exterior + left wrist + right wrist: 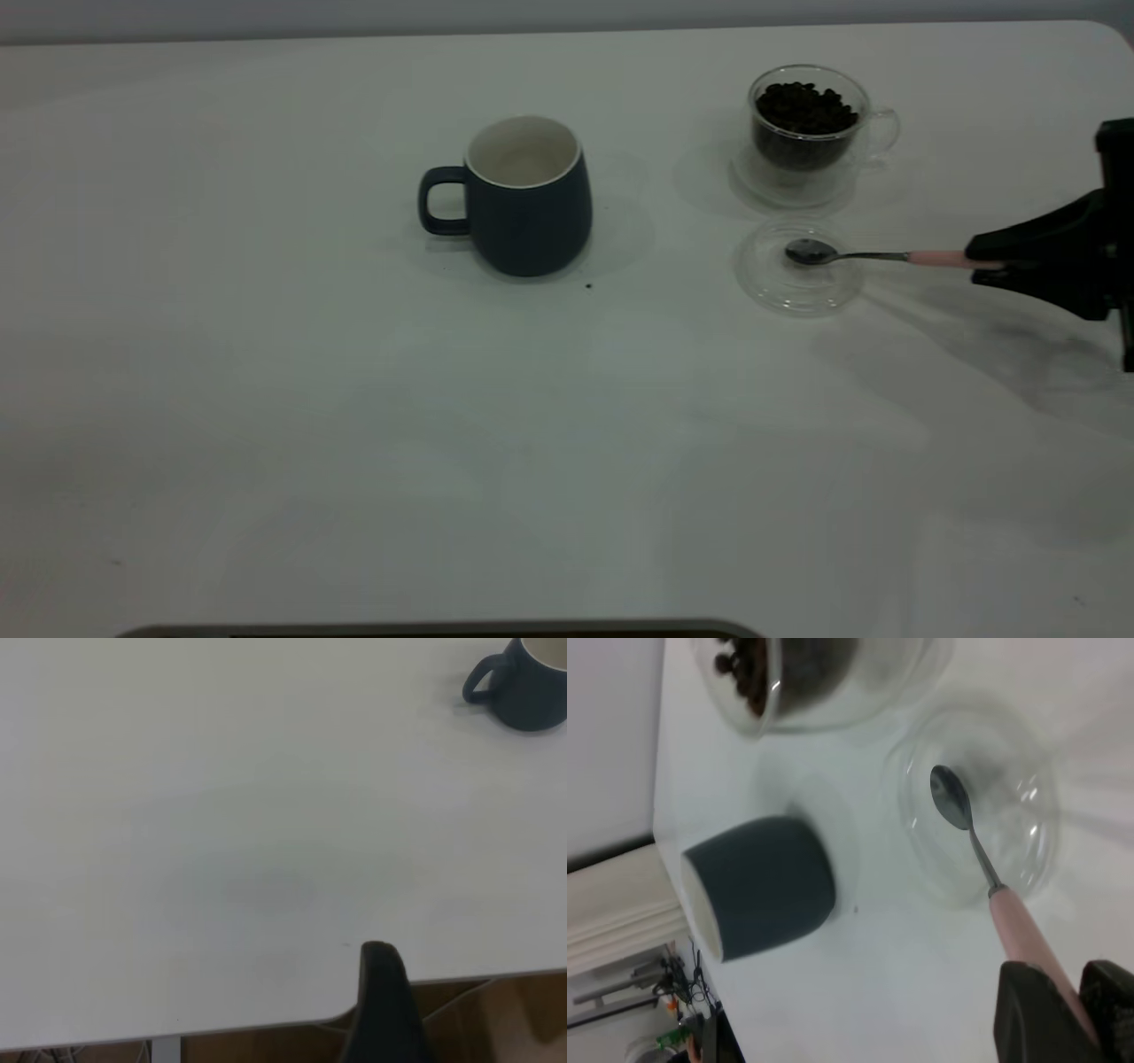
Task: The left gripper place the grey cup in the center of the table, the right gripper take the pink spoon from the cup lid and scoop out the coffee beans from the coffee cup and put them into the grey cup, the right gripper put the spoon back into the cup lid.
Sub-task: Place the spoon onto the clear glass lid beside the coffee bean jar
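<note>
While the rounded slate-blue grey cup [528, 197] already stands near the table [266, 399] centre, white inside and empty, scooping looks not yet begun. At its three o'clock, the black right gripper [999, 259] pinches the pale handle of the pink spoon [873, 256], whose shiny bowl lies over the clear glass cup lid [800, 266]. Just beyond, at the lid's twelve o'clock, the clear double-walled coffee cup [808, 133] sits heaped with dark coffee beans [804, 108]. I cannot tell the left gripper's state.
</note>
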Controlling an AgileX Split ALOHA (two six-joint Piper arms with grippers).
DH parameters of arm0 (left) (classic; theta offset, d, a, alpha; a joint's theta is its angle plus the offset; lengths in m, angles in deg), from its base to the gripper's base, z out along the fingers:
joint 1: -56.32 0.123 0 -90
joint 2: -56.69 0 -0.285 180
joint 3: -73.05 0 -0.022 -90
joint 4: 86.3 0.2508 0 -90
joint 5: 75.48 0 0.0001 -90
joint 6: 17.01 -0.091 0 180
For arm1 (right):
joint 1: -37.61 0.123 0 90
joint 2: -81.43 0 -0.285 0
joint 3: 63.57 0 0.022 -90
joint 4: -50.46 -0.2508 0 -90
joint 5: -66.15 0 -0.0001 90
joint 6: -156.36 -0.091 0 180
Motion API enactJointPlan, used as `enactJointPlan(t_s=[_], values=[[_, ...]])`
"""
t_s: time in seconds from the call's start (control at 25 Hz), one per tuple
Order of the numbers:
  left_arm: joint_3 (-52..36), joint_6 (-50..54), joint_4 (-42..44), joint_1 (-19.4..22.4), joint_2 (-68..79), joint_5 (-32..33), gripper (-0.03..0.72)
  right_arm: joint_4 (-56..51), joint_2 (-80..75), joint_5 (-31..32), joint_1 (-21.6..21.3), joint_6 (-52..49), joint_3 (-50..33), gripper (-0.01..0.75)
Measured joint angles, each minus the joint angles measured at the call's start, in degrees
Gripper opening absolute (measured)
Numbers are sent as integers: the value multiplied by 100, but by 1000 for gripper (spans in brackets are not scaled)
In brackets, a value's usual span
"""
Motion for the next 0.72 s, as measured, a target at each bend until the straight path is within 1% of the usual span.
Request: enactJointPlan(t_s=[0.24, 0.4, 0.72], values=[[0, 0, 0, 0, 0, 0, 565, 63, -356, 203, 0, 23, 401, 114], [0, 0, 0, 0, 0, 0, 565, 69, -403, 246, 63, 34, 456, 114], [0, 0, 0, 0, 0, 0, 565, -72, -453, 251, 398, 183, 474, 114]])
